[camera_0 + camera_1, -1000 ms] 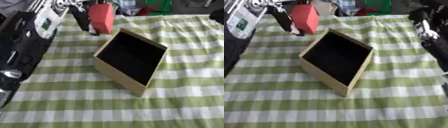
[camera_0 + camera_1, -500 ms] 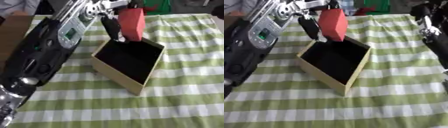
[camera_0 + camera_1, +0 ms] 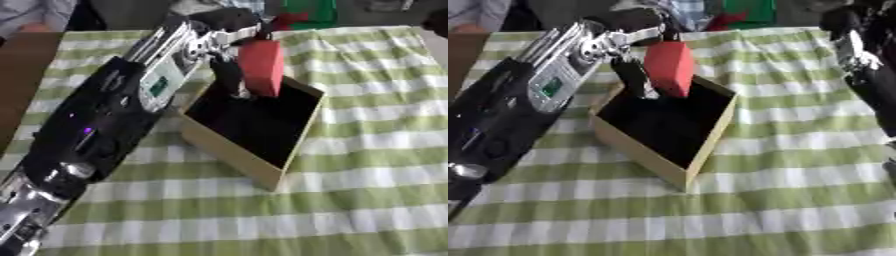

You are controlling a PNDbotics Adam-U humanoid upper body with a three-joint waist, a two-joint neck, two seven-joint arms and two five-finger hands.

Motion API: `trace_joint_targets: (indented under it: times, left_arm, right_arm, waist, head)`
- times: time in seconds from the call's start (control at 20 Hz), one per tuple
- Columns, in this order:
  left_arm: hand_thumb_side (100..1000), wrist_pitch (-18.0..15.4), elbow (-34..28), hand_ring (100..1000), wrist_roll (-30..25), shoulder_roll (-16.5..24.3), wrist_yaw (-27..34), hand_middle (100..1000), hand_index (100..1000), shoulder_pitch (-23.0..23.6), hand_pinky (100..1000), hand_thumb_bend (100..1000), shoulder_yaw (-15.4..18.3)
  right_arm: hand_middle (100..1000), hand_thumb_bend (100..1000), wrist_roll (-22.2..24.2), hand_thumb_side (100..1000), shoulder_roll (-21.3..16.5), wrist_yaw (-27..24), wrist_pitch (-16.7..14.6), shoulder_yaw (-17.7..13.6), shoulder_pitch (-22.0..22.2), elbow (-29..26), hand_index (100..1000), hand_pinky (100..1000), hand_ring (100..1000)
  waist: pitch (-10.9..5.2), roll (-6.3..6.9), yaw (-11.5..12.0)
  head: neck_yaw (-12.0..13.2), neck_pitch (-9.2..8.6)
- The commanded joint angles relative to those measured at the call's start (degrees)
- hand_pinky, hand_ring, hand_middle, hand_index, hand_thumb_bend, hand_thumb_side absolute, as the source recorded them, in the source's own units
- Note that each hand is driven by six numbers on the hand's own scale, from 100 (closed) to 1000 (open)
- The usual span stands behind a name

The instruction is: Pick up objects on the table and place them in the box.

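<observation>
The left hand (image 3: 229,75) has carried the red block (image 3: 262,68) over the box (image 3: 289,145); fingers pinch it upright above the far corner.

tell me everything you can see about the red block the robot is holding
The red block is a plain, matte, box-shaped thing, taller than wide, with no markings that show. It is held roughly upright, slightly tilted, in the air over the far left corner of the open box, its lower end about level with the rim. The left robot hand pinches it from the left side, dark fingers running down beside it. Nothing else touches it.
</observation>
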Motion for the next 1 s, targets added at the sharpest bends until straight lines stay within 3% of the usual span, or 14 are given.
trace_joint_targets:
  times: [0.05,0.2,0.3,0.5,0.6,0.85,1.0]
  left_arm:
    - [100,-3.08,1.01,715,-2.40,0.12,-0.02,659,783,-0.82,846,512,0.48]
    - [100,-5.98,1.28,766,-5.37,0.01,0.31,732,840,-0.65,858,533,0.88]
    - [109,-7.68,0.86,792,-6.55,0.01,0.67,773,872,-0.51,861,595,1.40]
    - [346,-9.39,0.30,857,-7.04,0.26,0.51,855,943,-0.38,857,723,2.26]
    - [354,-9.64,-0.02,862,-6.05,0.39,-1.14,861,949,-0.31,842,752,2.53]
    - [338,-9.55,-0.70,860,-2.39,0.37,-4.25,858,945,0.26,837,728,3.36]
    - [306,-9.12,-1.81,849,-1.37,0.42,-3.31,841,933,0.58,837,659,3.93]
  right_arm:
    - [681,100,-0.06,514,-0.74,-0.44,-0.20,-0.60,-0.84,-1.14,890,911,773]
    - [681,100,-0.08,517,-0.66,-0.49,-0.15,-0.63,-0.74,-1.14,890,911,773]
    - [681,100,-0.09,518,-0.60,-0.52,-0.12,-0.64,-0.67,-1.14,890,912,773]
    - [681,100,-0.04,520,-0.54,-0.58,-0.09,-0.62,-0.56,-1.14,890,912,773]
    - [681,100,0.00,520,-0.52,-0.59,-0.08,-0.62,-0.50,-1.14,890,912,773]
    - [681,100,-0.01,522,-0.53,-0.63,-0.01,-0.65,-0.34,-1.14,891,912,773]
    - [682,100,0.00,519,-0.57,-0.61,0.03,-0.66,-0.28,-1.14,890,912,773]
  waist:
    - [-1.30,-0.21,-0.08]
    - [-1.31,-0.17,-0.12]
    - [-1.33,-0.14,-0.10]
    - [-1.38,-0.14,-0.06]
    - [-1.39,-0.14,-0.07]
    - [-1.37,-0.20,-0.01]
    - [-1.40,-0.27,0.10]
  head:
    - [-0.16,0.29]
    - [-0.28,0.37]
    - [-0.38,0.40]
    - [-0.62,0.43]
    - [-0.68,0.39]
    - [-0.78,0.33]
    - [-0.79,0.38]
